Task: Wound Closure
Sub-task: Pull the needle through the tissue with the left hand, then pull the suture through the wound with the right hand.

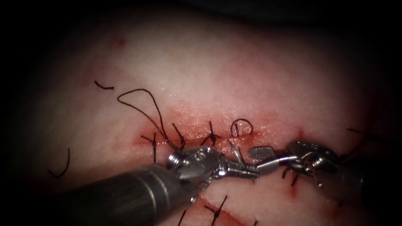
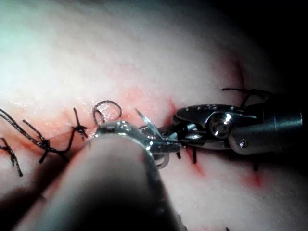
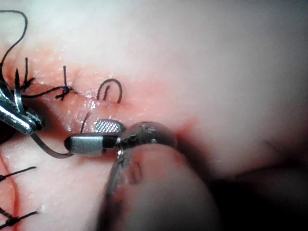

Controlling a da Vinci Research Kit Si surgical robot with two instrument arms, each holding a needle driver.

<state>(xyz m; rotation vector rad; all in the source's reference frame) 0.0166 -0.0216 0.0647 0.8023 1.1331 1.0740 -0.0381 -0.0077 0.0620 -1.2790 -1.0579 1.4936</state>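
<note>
The tissue (image 1: 234,67) has a cut (image 1: 188,138) running crosswise, closed by several dark stitches (image 1: 211,136). My left tool (image 1: 251,171) comes in from the lower left, and its jaws are shut on the curved needle (image 1: 234,151) near the pointed end, which sticks up. In the right wrist view the needle (image 3: 48,150) curves away from the left tool (image 3: 17,118) toward my right tool (image 3: 82,135). The right tool (image 1: 256,160) has its jaws open at the needle's rear part, and the ridged face of one jaw shows. Both tools meet just in front of the cut's right part.
A small thread loop (image 1: 241,127) stands on the cut above the tools. A long thread loop (image 1: 138,100) arcs up to the left. Cut ends of thread (image 1: 104,86) lie at the far left. A second stitched cut (image 1: 217,211) lies nearer. Red fluid (image 1: 259,134) stains the wound line.
</note>
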